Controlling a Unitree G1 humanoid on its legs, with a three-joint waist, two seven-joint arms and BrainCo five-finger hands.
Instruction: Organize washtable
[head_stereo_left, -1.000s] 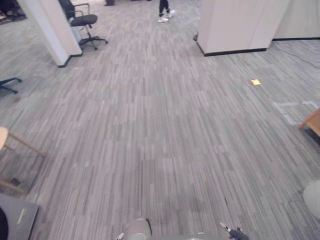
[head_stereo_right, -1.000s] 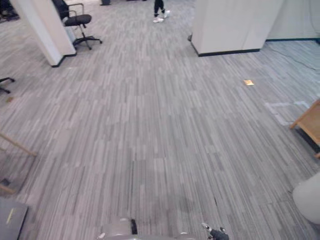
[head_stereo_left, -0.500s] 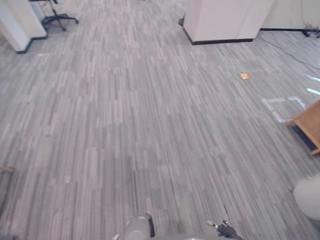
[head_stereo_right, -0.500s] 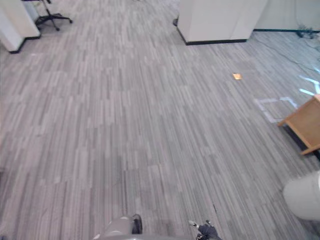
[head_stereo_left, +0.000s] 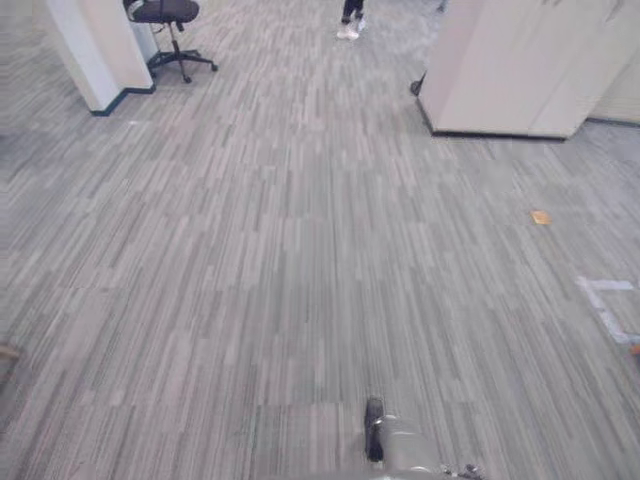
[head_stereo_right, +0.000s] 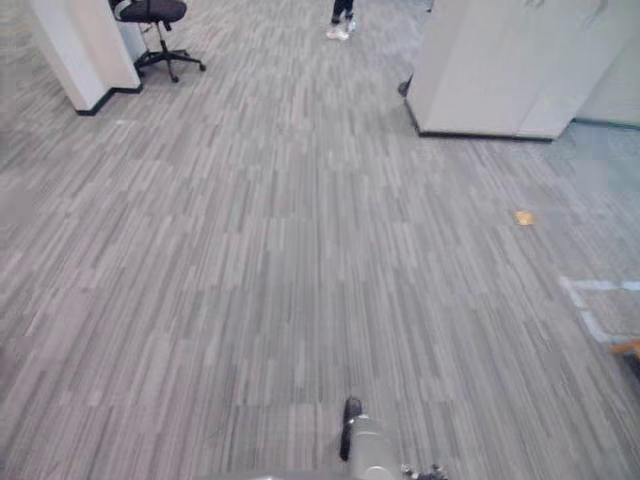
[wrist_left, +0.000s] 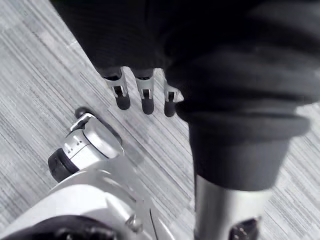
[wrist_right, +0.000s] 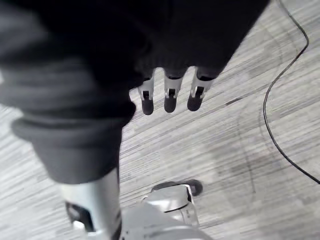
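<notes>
grey striped carpet floor spreads wide. white pillar and black office chair far left, big white column far right, person's shoes between them. orange scrap and white tape marks on the right. left hand hangs over the floor, fingers loose and straight, holding nothing; right hand the same.

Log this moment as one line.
left hand open, empty | right hand open, empty | carpet floor ahead | office chair far left
</notes>
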